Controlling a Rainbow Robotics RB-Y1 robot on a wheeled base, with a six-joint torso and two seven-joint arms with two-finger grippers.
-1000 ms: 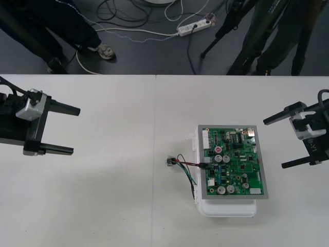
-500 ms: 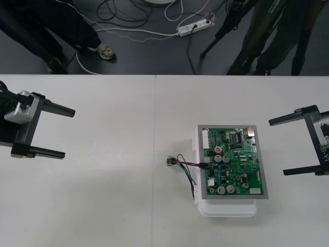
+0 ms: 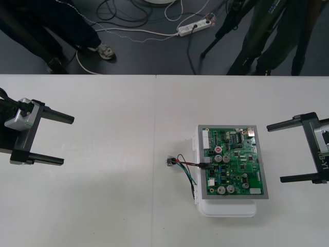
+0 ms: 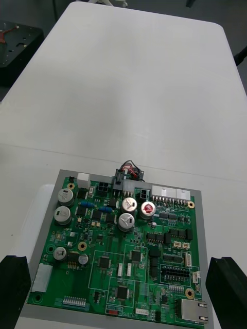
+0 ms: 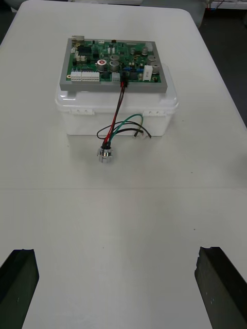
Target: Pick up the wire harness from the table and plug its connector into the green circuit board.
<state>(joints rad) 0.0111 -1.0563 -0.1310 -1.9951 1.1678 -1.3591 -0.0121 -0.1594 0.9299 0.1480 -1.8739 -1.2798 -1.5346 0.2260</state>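
Although asked to pick up the thin red, black and green wire harness (image 3: 186, 165), found its small black plug (image 5: 122, 83) already seated at the edge of the green rectangular circuit board (image 3: 234, 160) (round metal socket (image 5: 104, 154) lying on the plain light table (image 3: 103, 206) just beside the white plastic base (image 5: 77, 119)). Judged the plugging step done. Noted black-fingered left gripper (image 3: 67, 140) and right gripper (image 3: 275, 154) spread wide, holding nothing, well apart from the board at either side; needed next only a check of the seating.

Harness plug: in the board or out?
In. The black plug sits in an edge connector of the green circuit board; its wires run down to the socket on the table.
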